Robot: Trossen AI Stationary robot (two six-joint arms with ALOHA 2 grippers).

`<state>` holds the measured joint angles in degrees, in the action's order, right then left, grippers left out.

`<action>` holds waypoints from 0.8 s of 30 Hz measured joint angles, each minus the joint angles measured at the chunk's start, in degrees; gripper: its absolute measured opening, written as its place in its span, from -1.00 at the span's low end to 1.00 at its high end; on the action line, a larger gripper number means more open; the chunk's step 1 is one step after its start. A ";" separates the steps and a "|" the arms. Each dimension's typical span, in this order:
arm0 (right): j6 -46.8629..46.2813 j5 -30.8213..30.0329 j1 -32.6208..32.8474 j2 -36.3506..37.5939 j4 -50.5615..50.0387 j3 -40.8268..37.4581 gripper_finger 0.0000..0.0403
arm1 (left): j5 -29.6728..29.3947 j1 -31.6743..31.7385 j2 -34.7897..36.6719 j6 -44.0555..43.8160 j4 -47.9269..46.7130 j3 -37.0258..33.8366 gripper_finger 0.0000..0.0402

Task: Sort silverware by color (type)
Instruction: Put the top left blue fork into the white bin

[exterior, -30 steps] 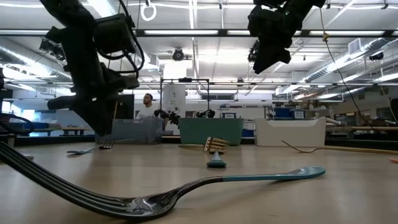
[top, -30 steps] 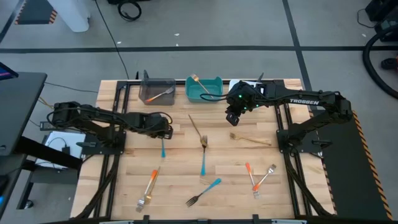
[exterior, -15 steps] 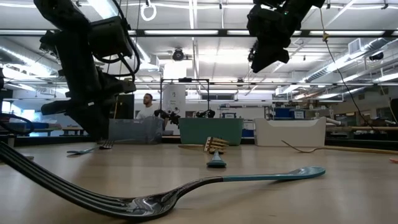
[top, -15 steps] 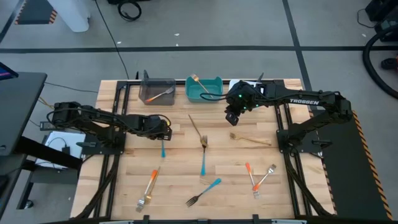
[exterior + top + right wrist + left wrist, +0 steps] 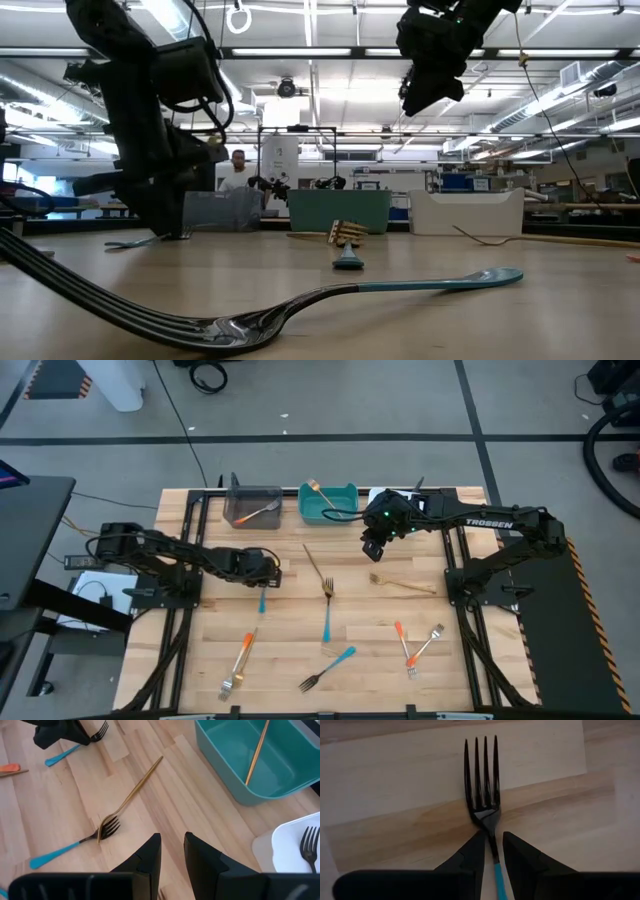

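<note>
The bench (image 5: 300, 660) carries three bins along its far edge: a grey bin (image 5: 252, 506) with one fork in it, a teal bin (image 5: 328, 503) with a gold fork (image 5: 322, 492), and a white bin (image 5: 295, 851) by the right arm with a dark-tined fork (image 5: 309, 849). So I'd judge the sorting barely begun, with three pieces binned and most left.

Loose on the wood lie a gold fork (image 5: 318, 564) near the middle, another gold one (image 5: 402, 584) toward the right, a blue-handled fork (image 5: 327, 612) at centre, a blue one (image 5: 328, 668) near the front, an orange fork (image 5: 239, 660) at front left, and an orange-handled fork (image 5: 403, 645) crossed with a silver-looking fork (image 5: 427, 644) at front right.

The left arm reaches low across the bench, its left claw (image 5: 490, 851) pointed down and narrowed around the neck of a blue fork (image 5: 485, 795), fingers either side; I can't tell if they are actually squeezing it. The fork lies flat.

The right arm is raised near the teal bin, its right claw (image 5: 172, 851) slightly parted and holding nothing.
</note>
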<state>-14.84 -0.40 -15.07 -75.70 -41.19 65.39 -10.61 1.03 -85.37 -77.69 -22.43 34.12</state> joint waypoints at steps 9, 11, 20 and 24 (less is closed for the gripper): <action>0.01 -0.22 0.00 0.00 0.03 0.00 -0.55 | -2.08 0.03 -0.49 3.59 -3.46 0.10 -0.92; 0.01 -0.29 0.00 0.00 0.02 -0.02 -0.55 | -2.13 0.03 -0.50 4.19 -3.47 0.10 -0.94; -0.18 -1.51 0.00 0.00 0.12 0.00 -0.55 | -4.25 0.41 1.66 10.14 0.36 3.52 -0.95; -0.21 0.37 0.00 0.00 2.26 -0.01 -0.55 | -6.08 1.87 4.24 16.33 1.76 8.76 -0.95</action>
<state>-15.05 -0.03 -15.07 -75.70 -38.93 65.37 -16.69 2.90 -81.13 -61.36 -20.67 42.88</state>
